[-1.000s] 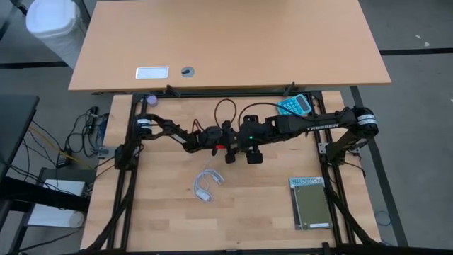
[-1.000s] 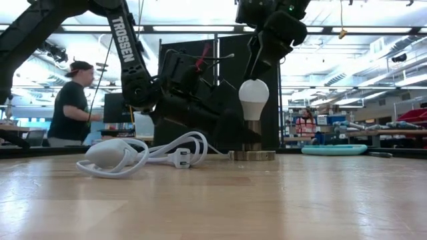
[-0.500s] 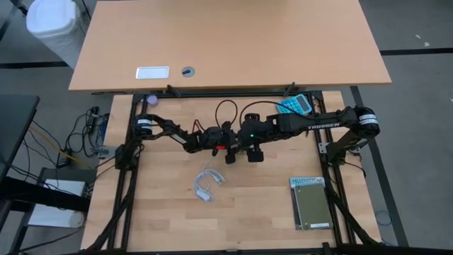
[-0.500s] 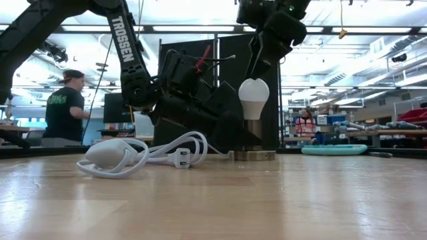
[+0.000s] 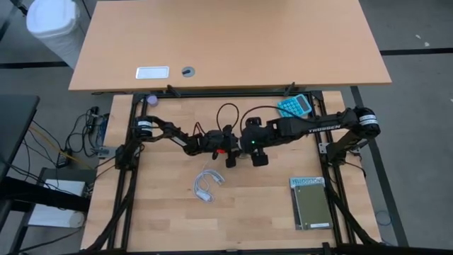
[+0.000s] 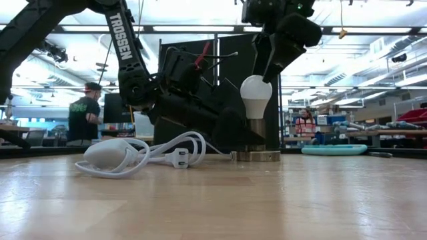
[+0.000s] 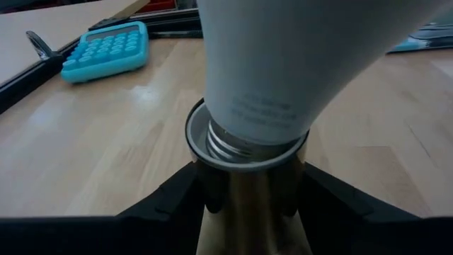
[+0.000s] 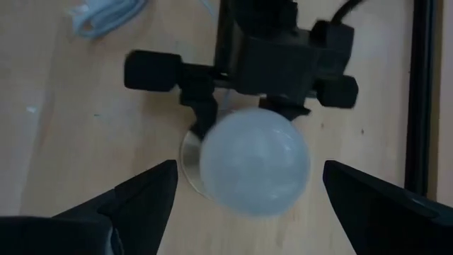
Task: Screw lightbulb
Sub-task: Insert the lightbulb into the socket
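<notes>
From table height, the white power cable (image 6: 143,152) is seen nearest, coiled on the wooden table (image 6: 213,200), with the lightbulb (image 6: 255,97) behind it standing in the brass socket (image 6: 256,131), whose round base disc (image 6: 255,156) rests flat on the wood. The bulb's long axis leans to one side, screw base down, and its threads are seen partly entered into the socket collar in the left wrist view. The left gripper (image 7: 248,195) is closed on the socket barrel just below the bulb, fingers (image 7: 173,195) on either side, so the socket is judged to be held steady; nothing else is gripped by it. The right gripper (image 8: 244,188) is held directly above the bulb, pointing down at a slant, fingers (image 8: 141,195) spread wide and clear of the glass on both sides; nothing is held by it. The key relation: the bulb lies below the right gripper along its approach axis, so a descent followed by closing on the globe and a wrist rotation is judged to be what the next turn needs. The right gripper is the nearer one for turning; the left is already taken up with the socket. Misalignment off the vertical axis could cross-thread the base. Farther off, a teal calculator (image 5: 294,105) lies at the table's far edge, and a blue-labelled booklet (image 5: 310,202) lies well apart toward the right. A person (image 6: 83,120) is seen in the room beyond.
</notes>
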Controlling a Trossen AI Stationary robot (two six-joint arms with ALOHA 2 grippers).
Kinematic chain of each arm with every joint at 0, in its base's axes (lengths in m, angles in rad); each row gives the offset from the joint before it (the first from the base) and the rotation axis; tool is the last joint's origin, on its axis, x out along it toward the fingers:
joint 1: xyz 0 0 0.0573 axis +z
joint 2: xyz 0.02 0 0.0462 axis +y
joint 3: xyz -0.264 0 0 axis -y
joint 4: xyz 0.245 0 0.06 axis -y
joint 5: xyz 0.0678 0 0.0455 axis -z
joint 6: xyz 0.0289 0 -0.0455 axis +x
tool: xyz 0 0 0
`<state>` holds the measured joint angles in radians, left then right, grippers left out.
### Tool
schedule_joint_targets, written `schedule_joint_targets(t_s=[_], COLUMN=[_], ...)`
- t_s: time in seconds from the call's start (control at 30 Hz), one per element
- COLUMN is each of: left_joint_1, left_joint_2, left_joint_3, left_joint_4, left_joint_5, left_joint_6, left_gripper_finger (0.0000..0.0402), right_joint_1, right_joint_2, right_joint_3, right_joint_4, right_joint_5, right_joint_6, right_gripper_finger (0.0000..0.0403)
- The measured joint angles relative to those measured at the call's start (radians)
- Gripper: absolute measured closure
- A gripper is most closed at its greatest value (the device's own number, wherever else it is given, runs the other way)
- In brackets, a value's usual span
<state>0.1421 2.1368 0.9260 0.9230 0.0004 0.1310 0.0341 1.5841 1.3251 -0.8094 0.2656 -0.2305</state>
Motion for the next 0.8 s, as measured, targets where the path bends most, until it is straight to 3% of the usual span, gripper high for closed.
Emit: schedule_joint_targets(t_s=[0.8], left_joint_1=[-0.020], left_joint_2=[0.000], left_joint_3=[0.002], left_joint_4=[-0.013], left_joint_5=[-0.035], left_joint_6=[-0.038], left_gripper_finger=[0.0206], right_joint_1=[-0.029], right_joint_2=[0.121], right_joint_3=[-0.001], right_joint_4=[0.050], right_joint_5=[0.015], right_joint_6=[-0.062], right_gripper_finger=[0.0052])
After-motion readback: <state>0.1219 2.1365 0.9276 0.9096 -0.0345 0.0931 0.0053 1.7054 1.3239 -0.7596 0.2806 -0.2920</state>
